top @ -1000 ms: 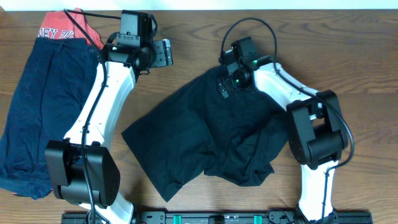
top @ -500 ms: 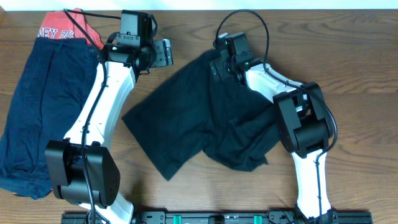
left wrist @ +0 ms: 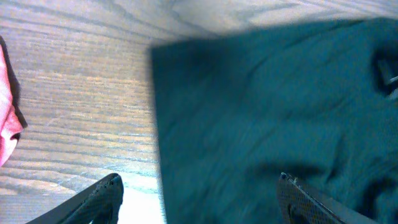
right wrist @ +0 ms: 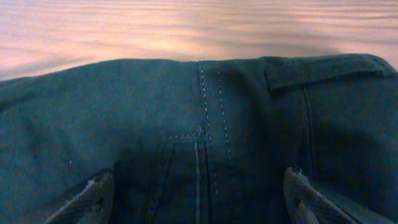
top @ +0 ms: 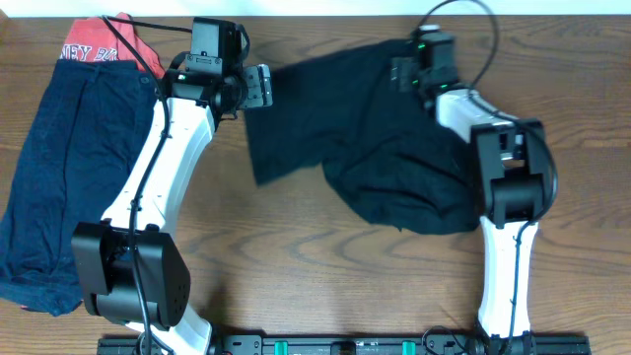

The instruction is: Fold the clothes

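My right gripper [right wrist: 199,177] stands with its jaws spread wide over the waistband of the plain black garment [top: 375,148]. The stitched seam and a belt loop [right wrist: 317,70] lie flat between the two fingers, with nothing pinched that I can see. The cloth sprawls rumpled across the middle of the wooden table [top: 296,266], and the right arm reaches over it. My left gripper [top: 258,87] hangs just as wide open beside the garment's left edge; its wrist camera shows, blurred, a dark corner of the fabric on bare wood below the fingertips. Well apart, along the table's left side, the navy-blue shorts [top: 59,168] lie stretched out lengthwise, their top covering the coral-red lettered tee [top: 94,47], which shows only at the far left corner
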